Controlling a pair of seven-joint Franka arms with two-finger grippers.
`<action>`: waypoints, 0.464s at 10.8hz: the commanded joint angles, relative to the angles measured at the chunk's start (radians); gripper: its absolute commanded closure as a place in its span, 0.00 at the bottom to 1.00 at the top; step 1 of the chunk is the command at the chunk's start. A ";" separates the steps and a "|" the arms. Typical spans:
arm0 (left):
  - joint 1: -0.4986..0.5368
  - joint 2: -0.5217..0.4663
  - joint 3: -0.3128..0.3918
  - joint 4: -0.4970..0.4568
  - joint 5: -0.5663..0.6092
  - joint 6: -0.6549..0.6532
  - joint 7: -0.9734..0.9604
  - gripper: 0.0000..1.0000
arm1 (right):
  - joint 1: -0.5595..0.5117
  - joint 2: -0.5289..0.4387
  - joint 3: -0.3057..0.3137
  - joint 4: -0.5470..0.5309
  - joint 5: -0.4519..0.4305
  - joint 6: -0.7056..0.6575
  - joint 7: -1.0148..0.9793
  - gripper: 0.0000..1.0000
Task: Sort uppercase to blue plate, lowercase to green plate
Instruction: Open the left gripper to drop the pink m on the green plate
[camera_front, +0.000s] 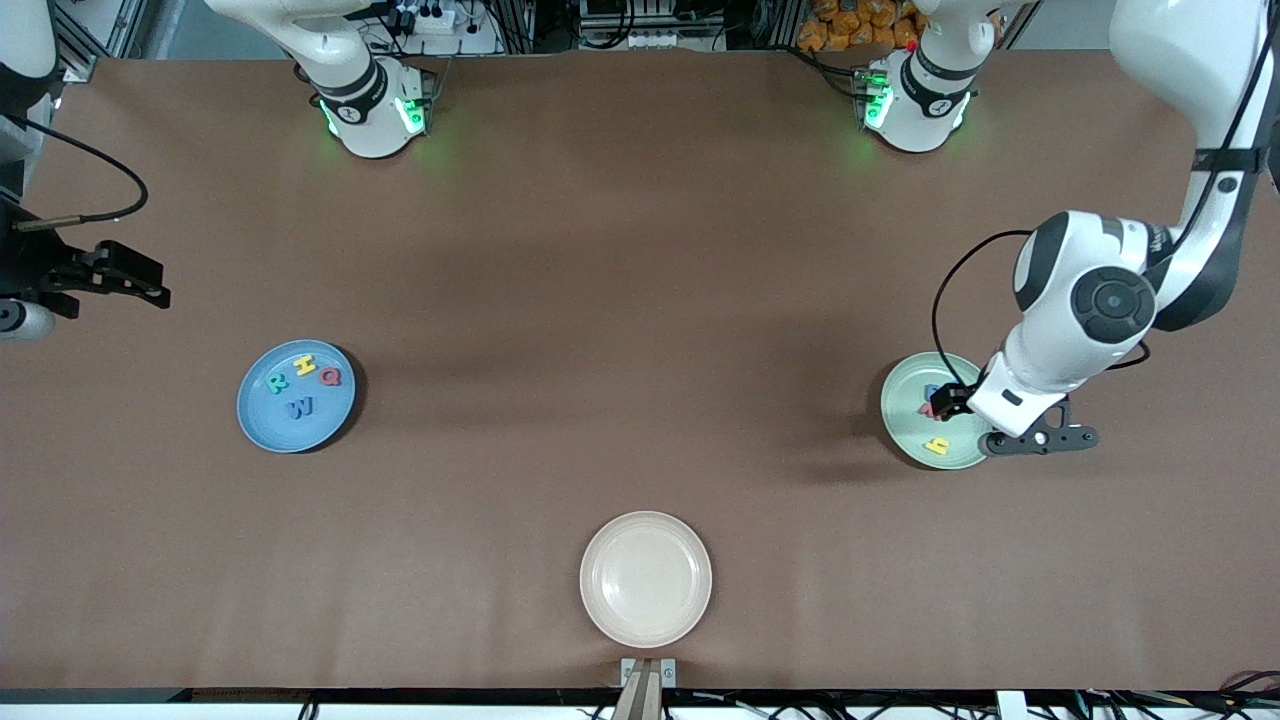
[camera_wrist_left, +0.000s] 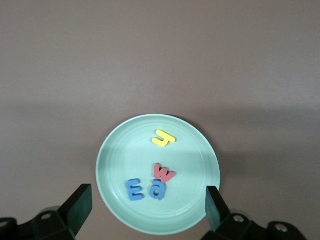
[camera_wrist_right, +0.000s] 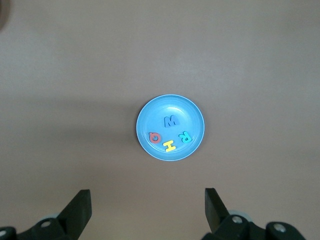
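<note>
The blue plate (camera_front: 262, 420) (camera_wrist_right: 150, 117) lies toward the right arm's end of the table. It holds the uppercase teal R (camera_front: 277, 382), yellow H (camera_front: 304, 365), red Q (camera_front: 331, 376) and blue W (camera_front: 300, 407). The green plate (camera_front: 905, 425) (camera_wrist_left: 107, 150) lies toward the left arm's end. In it are the lowercase yellow letter (camera_wrist_left: 164, 138), red w (camera_wrist_left: 164, 173) and two blue letters (camera_wrist_left: 135, 190) (camera_wrist_left: 159, 190), the w touching one of them. My left gripper (camera_front: 948, 400) (camera_wrist_left: 148, 199) hangs open and empty over the green plate. The right gripper (camera_front: 150, 285) (camera_wrist_right: 147, 200) waits open, high over the table's edge.
An empty cream plate (camera_front: 646, 578) sits near the table's front edge, midway between the two ends. The arm bases (camera_front: 375, 110) (camera_front: 915, 100) stand at the edge farthest from the front camera. A small bracket (camera_front: 648, 672) is fixed at the front edge.
</note>
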 joint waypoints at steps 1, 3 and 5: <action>0.010 -0.028 -0.054 0.124 -0.030 -0.175 0.024 0.00 | -0.004 0.008 -0.001 0.020 -0.012 -0.015 0.008 0.00; 0.018 -0.071 -0.055 0.197 -0.117 -0.283 0.024 0.00 | -0.004 0.003 -0.001 0.019 -0.011 -0.021 0.009 0.00; 0.018 -0.106 -0.058 0.248 -0.121 -0.351 0.024 0.00 | -0.009 0.002 -0.004 0.019 -0.011 -0.046 0.008 0.00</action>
